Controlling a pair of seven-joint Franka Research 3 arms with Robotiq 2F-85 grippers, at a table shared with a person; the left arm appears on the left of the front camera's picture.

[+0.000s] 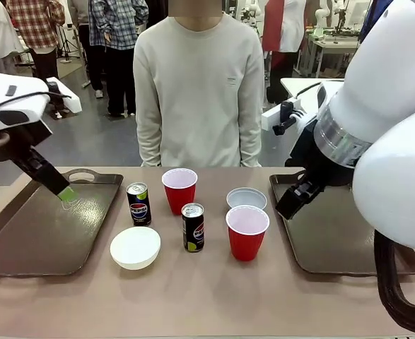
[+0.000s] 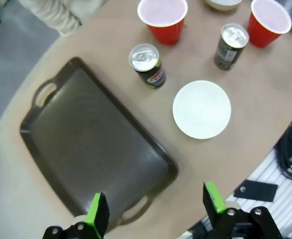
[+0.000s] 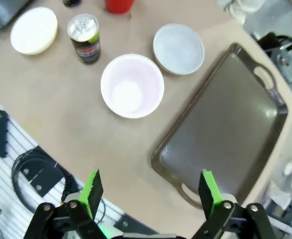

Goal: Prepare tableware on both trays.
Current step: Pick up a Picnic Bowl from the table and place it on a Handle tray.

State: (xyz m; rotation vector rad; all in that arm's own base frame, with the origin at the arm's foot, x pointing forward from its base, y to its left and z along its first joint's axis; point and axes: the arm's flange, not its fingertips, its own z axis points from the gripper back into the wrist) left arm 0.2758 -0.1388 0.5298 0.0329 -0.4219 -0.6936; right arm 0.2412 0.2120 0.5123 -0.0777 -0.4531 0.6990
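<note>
Two red cups [image 1: 179, 187] [image 1: 247, 232], two dark soda cans [image 1: 138, 203] [image 1: 192, 227], a white bowl [image 1: 135, 247] and a greyish bowl [image 1: 247, 198] stand on the table between two empty brown trays [image 1: 44, 226] [image 1: 334, 236]. My left gripper [image 1: 67, 194] hovers open over the left tray [image 2: 96, 149], holding nothing. The right gripper [image 1: 292, 201] hangs open above the right tray's [image 3: 225, 129] near-left edge, also holding nothing. In the right wrist view a cup [image 3: 132, 85], the greyish bowl [image 3: 178, 48] and a can [image 3: 85, 38] lie ahead of my gripper [image 3: 150, 191]. The left wrist view has my gripper [image 2: 155, 211] near the left tray.
A person in a pale sweater [image 1: 199, 85] stands at the far side of the table, hands out of view. Black cables [image 3: 36, 172] hang below the table's near edge. Bare tabletop lies in front of the bowls and cans.
</note>
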